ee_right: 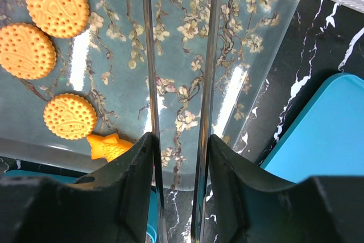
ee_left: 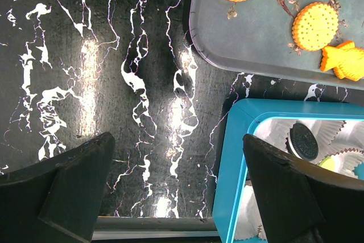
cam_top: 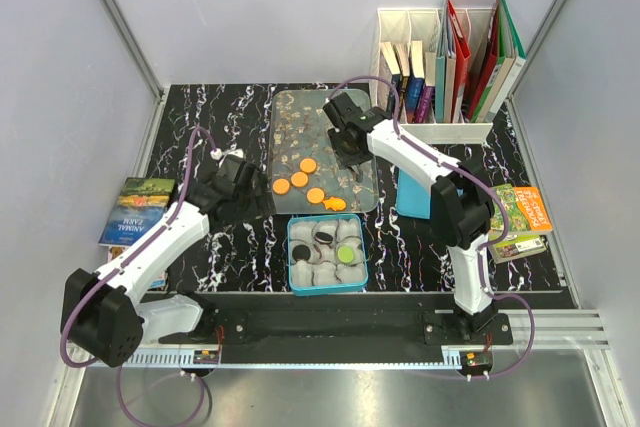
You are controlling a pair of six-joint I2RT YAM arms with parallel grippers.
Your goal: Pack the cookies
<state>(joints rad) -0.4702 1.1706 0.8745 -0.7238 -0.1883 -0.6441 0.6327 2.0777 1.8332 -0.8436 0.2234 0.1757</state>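
Several round orange cookies (cam_top: 298,179) and a fish-shaped one (cam_top: 335,204) lie on the clear flowered tray (cam_top: 290,112). In the right wrist view the round cookies (ee_right: 69,116) sit left of the metal tongs (ee_right: 149,55). My right gripper (ee_right: 179,138) is closing on the tongs, whose two blades stand apart over bare tray (ee_right: 256,15) with nothing between them. The blue tin (cam_top: 296,252) holds grey paper cups, two black cookies (cam_top: 326,238) and a green one (cam_top: 347,253). My left gripper (ee_left: 177,140) hangs open and empty over the marble table, beside the tin (ee_left: 233,169).
A blue lid (cam_top: 412,192) lies right of the tray, under the right arm. White file holders with books (cam_top: 445,57) stand at the back right. Books lie at the table's left edge and others (cam_top: 520,217) at its right edge.
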